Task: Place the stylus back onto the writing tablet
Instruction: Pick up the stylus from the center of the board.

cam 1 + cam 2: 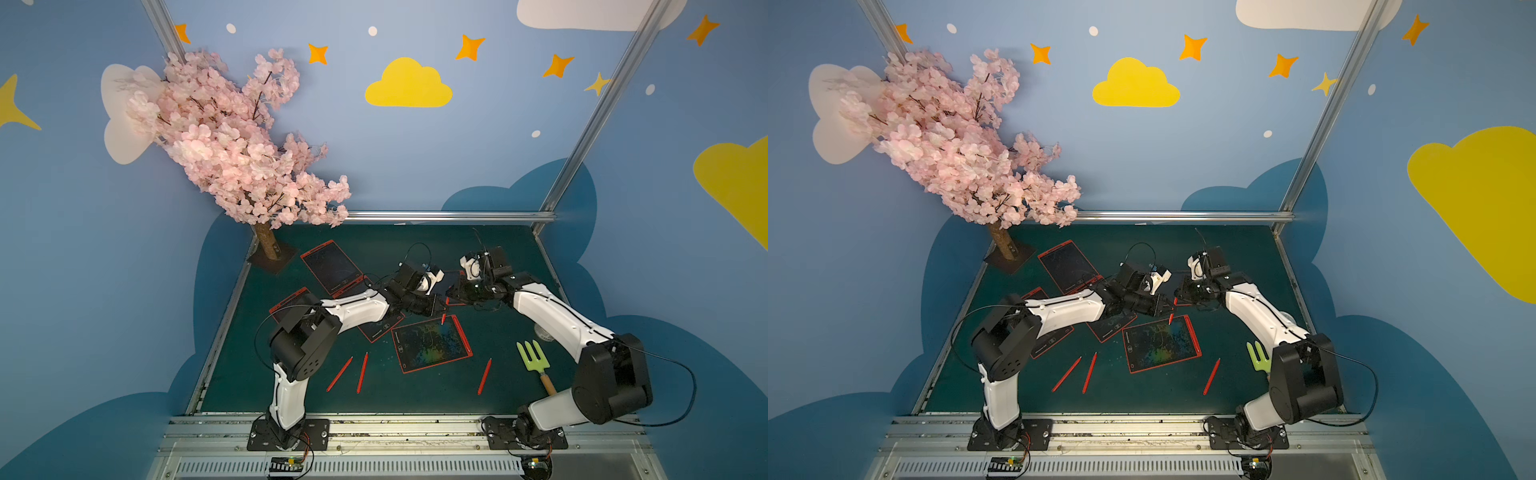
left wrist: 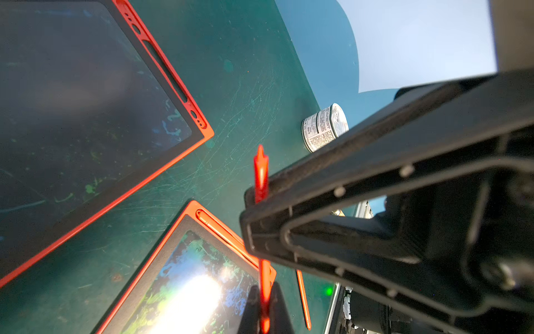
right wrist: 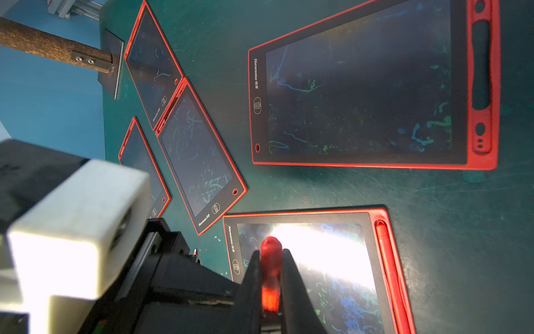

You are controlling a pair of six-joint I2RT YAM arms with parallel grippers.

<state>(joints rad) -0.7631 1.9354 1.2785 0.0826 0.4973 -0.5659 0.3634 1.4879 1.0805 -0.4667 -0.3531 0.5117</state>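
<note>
Both grippers meet above the middle of the mat and hold one red stylus (image 1: pixel 443 318) (image 1: pixel 1170 318) between them. My left gripper (image 2: pixel 264 313) is shut on one stretch of it. My right gripper (image 3: pixel 271 277) is shut on it near its pointed tip. The stylus's pointed tip (image 2: pixel 261 156) sticks out past the right fingers. Below lies a red-framed writing tablet (image 3: pixel 361 95) with an empty stylus slot (image 3: pixel 481 66). Nearer the front, a colourfully scribbled tablet (image 1: pixel 432 343) has a stylus (image 3: pixel 387 260) lying in its slot.
Three loose red styluses (image 1: pixel 339 374) (image 1: pixel 362 372) (image 1: pixel 484 376) lie near the front. More tablets (image 1: pixel 332 266) sit at the back left. A green garden fork (image 1: pixel 533 356) and a tin can (image 2: pixel 325 127) are on the right. A pink blossom tree (image 1: pixel 232 145) stands in the back left corner.
</note>
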